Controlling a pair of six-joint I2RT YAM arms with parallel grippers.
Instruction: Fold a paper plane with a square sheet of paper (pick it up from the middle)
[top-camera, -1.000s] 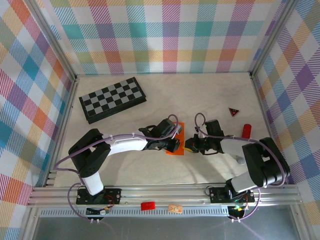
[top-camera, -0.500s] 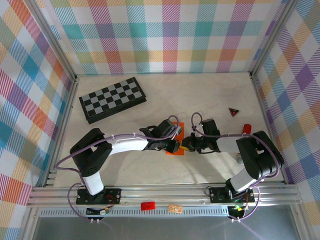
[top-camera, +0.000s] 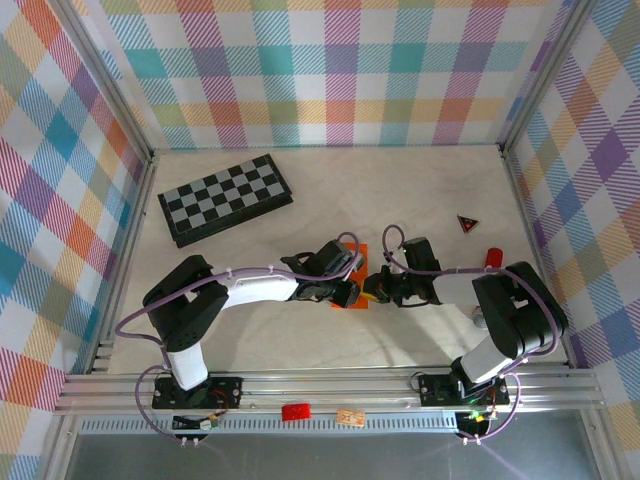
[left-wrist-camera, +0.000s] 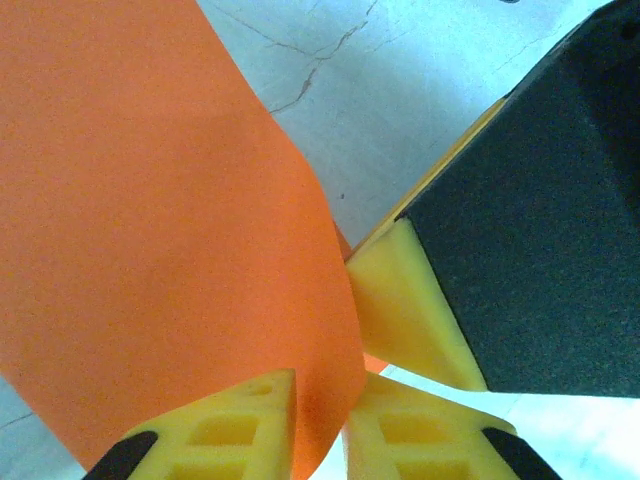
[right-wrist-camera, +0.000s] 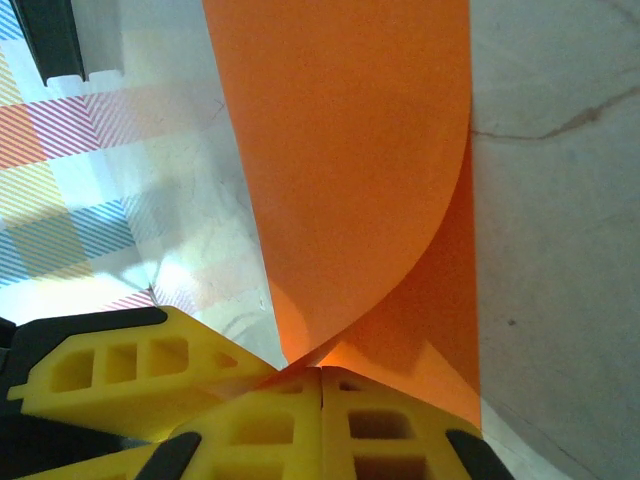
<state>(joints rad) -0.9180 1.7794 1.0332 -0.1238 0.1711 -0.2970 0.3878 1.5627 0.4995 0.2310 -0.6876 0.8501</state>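
The square sheet of paper (top-camera: 360, 252) lies mid-table, bright orange and partly folded. One layer curls up loosely over the flat layer beneath.

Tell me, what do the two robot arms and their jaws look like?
Both the left arm and right arm are chunky black joints linked by white segments, with a thin lilac cable looping along each. Their jaws are bright yellow plastic, moulded with hollow cells and backed in black.

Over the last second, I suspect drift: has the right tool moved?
Yes. The right tool has edged left, away from the dark red triangle.
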